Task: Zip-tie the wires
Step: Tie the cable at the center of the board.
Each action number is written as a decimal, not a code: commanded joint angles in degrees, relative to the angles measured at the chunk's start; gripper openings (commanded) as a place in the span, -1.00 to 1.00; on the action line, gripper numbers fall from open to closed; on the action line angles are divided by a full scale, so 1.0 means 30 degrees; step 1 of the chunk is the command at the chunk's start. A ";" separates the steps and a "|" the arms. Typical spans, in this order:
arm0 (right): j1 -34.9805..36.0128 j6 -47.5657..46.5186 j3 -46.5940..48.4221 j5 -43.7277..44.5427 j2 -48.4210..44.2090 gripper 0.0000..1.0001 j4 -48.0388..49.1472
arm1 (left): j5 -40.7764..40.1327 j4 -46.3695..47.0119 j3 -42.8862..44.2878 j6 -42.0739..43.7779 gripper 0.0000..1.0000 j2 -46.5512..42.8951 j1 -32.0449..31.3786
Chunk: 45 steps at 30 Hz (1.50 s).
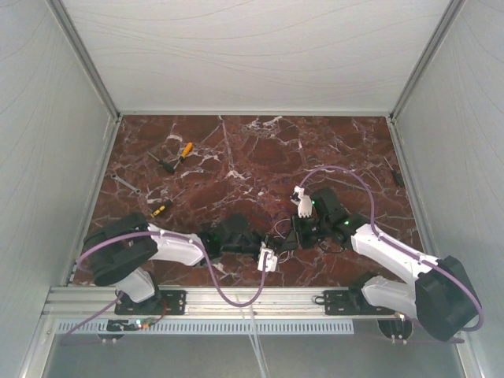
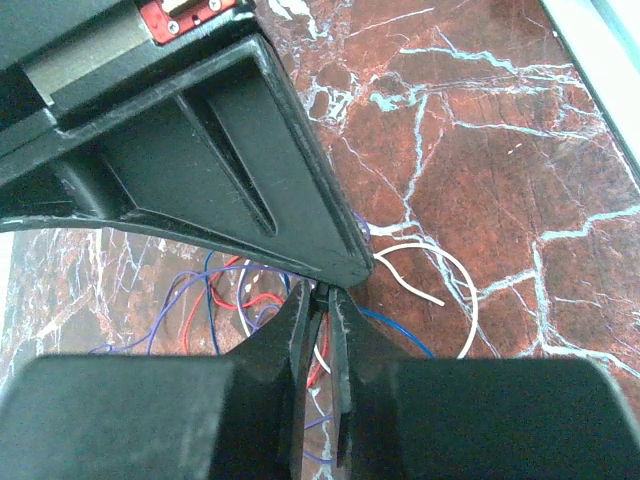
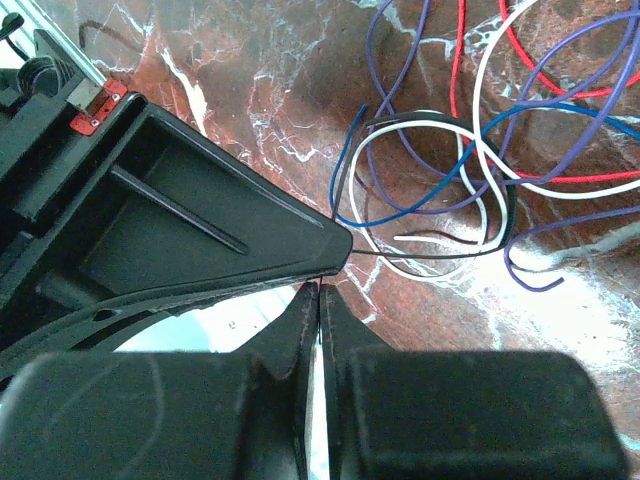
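Left pincer [image 2: 318, 295]: drawn almost together, with a red and a white strand beyond showing through the narrow slit between its fingers.
Right pincer [image 3: 318, 288]: fingers pressed flat against each other (whether anything lay between them could not be told).
The wires [image 3: 470, 170]: a loose tangle of white, purple, blue, red and black loops lay just ahead of the right pincer's tips and off to their right. A thin black strand ran back to just beside those tips.
Same wires at the left pincer: blue and red loops spread beneath and to the left of its fingers, and one open white loop [image 2: 474, 310] curled out to the right.
Pincers together: the two stood near each other, tips facing, with the tangle between them.
Worktop [image 1: 260, 157]: dark red marble with pale veins, under both pincers and the tangle.
Farther out: an orange-handled tool [image 1: 185, 150] lay well apart, beyond the left pincer (a second lay nearer the left arm).
Lilac cable [image 1: 346, 169]: it arched over the right arm, behind its pincer.
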 commanded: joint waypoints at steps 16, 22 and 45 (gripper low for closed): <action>0.0270 -0.0195 -0.0140 -0.0176 -0.0706 -1.00 0.0107 | -0.1659 0.1497 -0.0125 0.1118 -0.90 0.0483 0.0419; 0.0281 -0.0136 -0.0170 -0.0211 -0.0883 -1.00 0.0095 | -0.1810 0.1499 -0.0429 0.1256 -0.89 0.0330 0.0871; 0.0259 0.1354 0.0012 0.2687 -0.2411 -0.47 0.0638 | -0.0809 0.2059 -0.0369 0.0589 -1.00 0.0211 0.1502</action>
